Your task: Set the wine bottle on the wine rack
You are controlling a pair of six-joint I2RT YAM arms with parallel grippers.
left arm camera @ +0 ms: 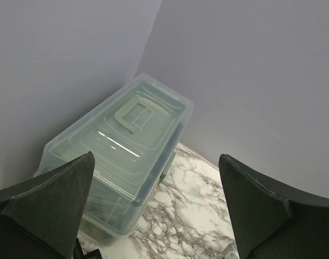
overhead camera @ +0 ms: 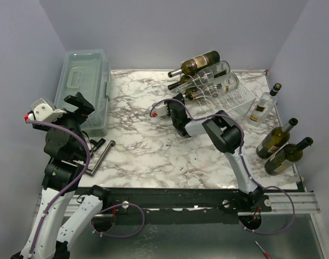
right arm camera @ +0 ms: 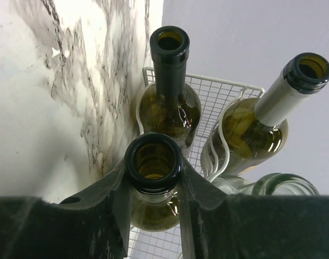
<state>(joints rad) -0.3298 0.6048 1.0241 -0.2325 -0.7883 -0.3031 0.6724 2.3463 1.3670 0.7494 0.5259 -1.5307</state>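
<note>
Top external view: the marble table (overhead camera: 148, 145) carries a translucent lidded bin (overhead camera: 83, 89) at its far left and the white wire wine rack (overhead camera: 237, 100) at its far centre-right. Several bottles lie in the rack's channels, a dark one (overhead camera: 199, 63) uppermost. Three loose bottles, one clear (overhead camera: 263, 105) and two green (overhead camera: 276, 138) (overhead camera: 288, 155), crowd the table's right edge just beside the rack. A dark bar-shaped tool (overhead camera: 99, 152) lies near the left arm.

From the right wrist, the right gripper (right arm camera: 153, 181) pinches the neck of the wine bottle (right arm camera: 152, 162) just under its open mouth. This bottle lies toward the rack's far end, beside two neighbours (right arm camera: 169, 81) (right arm camera: 272, 108).

The left gripper (left arm camera: 156, 159) hangs above the bin, fingers (left arm camera: 51, 199) spread wide and holding nothing.
</note>
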